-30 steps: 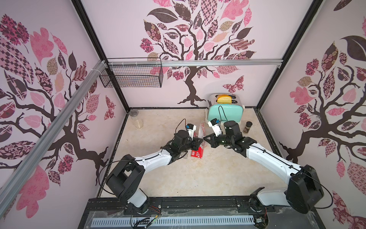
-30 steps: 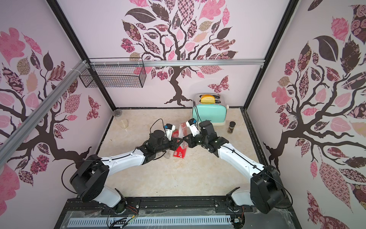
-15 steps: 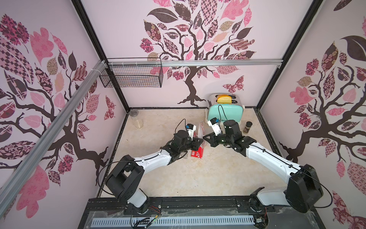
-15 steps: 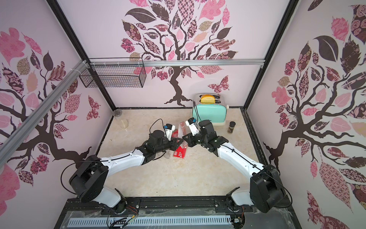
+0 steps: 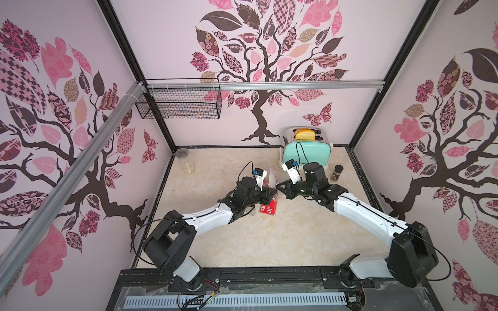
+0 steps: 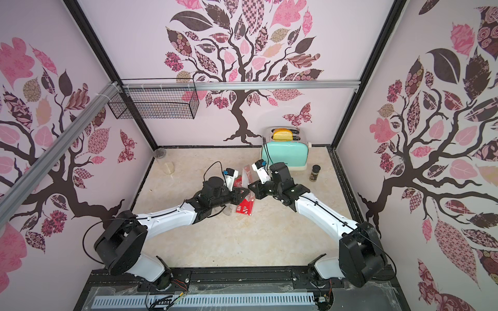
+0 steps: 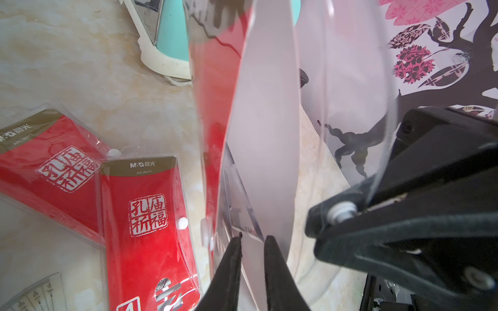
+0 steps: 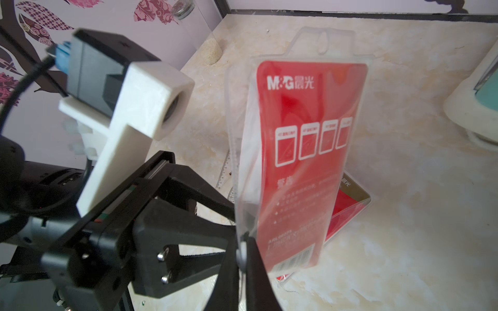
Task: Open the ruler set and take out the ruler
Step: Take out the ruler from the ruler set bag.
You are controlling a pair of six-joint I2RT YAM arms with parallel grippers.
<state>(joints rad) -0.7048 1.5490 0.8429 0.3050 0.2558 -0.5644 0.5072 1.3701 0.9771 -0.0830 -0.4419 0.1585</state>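
Left wrist view: ruler set (image 7: 269, 107) spread open, clamped by right pincer (image 8: 242, 258); left pincer (image 7: 253, 242) slightly parted, ruler (image 7: 237, 194) just ahead, not yet out.

Pale pink walls (image 5: 167, 40) are covered with a tree-and-leaf pattern; a wire basket (image 5: 179, 103) is hung from a metal rail (image 5: 296, 84) at the back; the floor (image 5: 269, 242) is finished in beige marble and evenly lit.

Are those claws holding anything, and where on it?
The right gripper pinches the upright ruler set pouch by its clear lower edge, at the white snap. The left gripper sits there too; its grip cannot be told.
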